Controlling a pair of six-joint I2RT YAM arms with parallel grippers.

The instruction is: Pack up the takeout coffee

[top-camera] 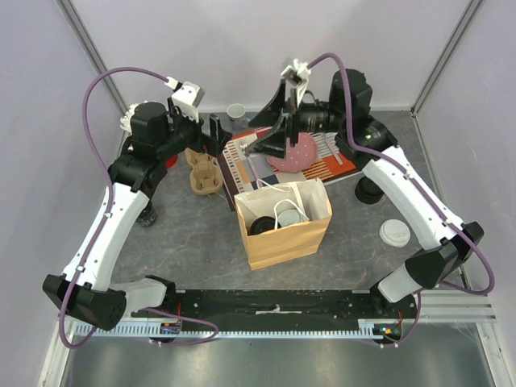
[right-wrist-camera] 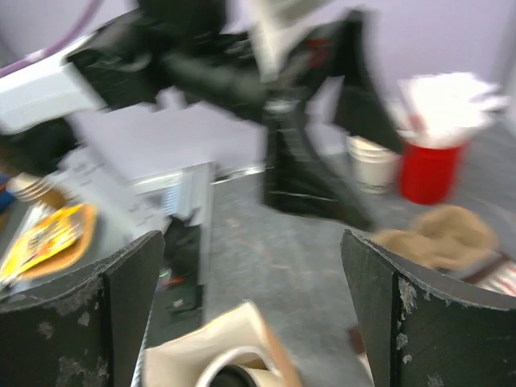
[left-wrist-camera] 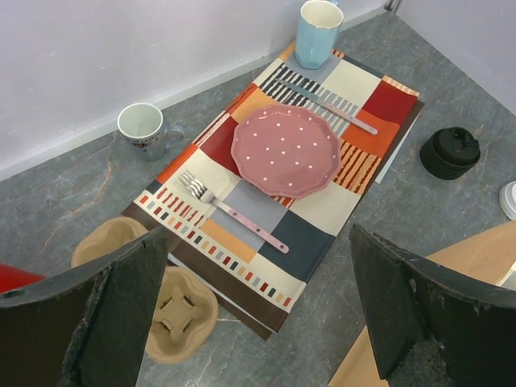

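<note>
Paper bag (top-camera: 284,242) holds black-lidded cup (top-camera: 262,225) and white-rimmed cup (top-camera: 290,214). Right gripper (top-camera: 272,125) spread, empty, just behind bag. Left gripper (left-wrist-camera: 258,242) spread, empty, behind bag's left.

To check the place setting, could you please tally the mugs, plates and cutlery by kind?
Mugs: 2 (white mug, blue mug)
Plates: 1 (pink plate)
Cutlery: 2 (fork, knife)
Total: 5
</note>
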